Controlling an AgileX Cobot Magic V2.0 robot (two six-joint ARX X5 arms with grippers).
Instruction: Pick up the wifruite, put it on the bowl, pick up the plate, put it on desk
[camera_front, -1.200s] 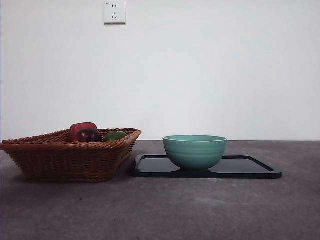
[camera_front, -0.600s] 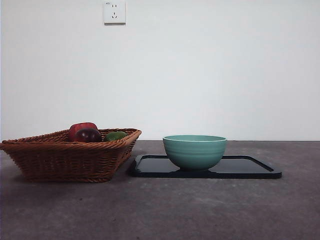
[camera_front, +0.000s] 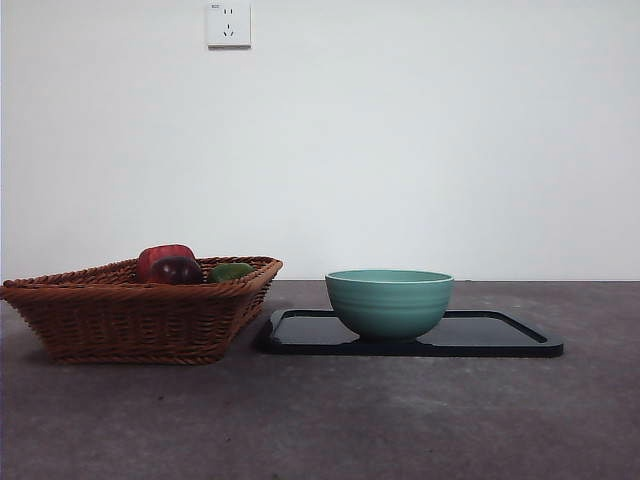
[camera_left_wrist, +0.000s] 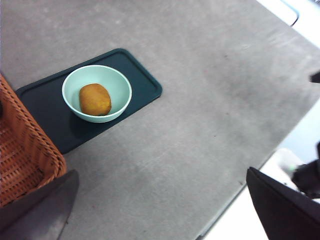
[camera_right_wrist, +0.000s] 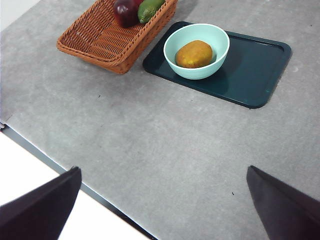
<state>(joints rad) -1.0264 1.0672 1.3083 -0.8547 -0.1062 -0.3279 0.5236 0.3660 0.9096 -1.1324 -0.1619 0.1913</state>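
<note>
**Resting in the bowl: wifruite sits inside, both arms held high**

Lying inside the mint-green bowl (camera_right_wrist: 196, 50), the orange-brown wifruite (camera_right_wrist: 194, 54) rests on the bowl's floor, as both wrist views show; from the front view the bowl's ribbed wall hides it. The bowl stands upright on a dark rectangular tray (camera_front: 490, 336), toward the tray's end nearest the wicker basket (camera_front: 140, 310). The tray lies flat on the grey-brown bench (camera_front: 400, 420), its near corner just beside the basket's side.

The basket holds a dark red round fruit (camera_right_wrist: 126, 11) and a green fruit (camera_right_wrist: 149, 8), lying side by side and touching at one end of it. In the front view a brighter red fruit (camera_front: 163, 255) shows behind the dark one. A white wall socket (camera_front: 228, 24) is fixed to the wall above.

The left gripper (camera_left_wrist: 160, 210) hangs well above the bench, its fingers spread wide apart and holding nothing. The right gripper (camera_right_wrist: 162, 207) is likewise high above the bench's near edge, fingers released and wide, well apart from the bowl and tray. Neither arm appears in the front view.
</note>
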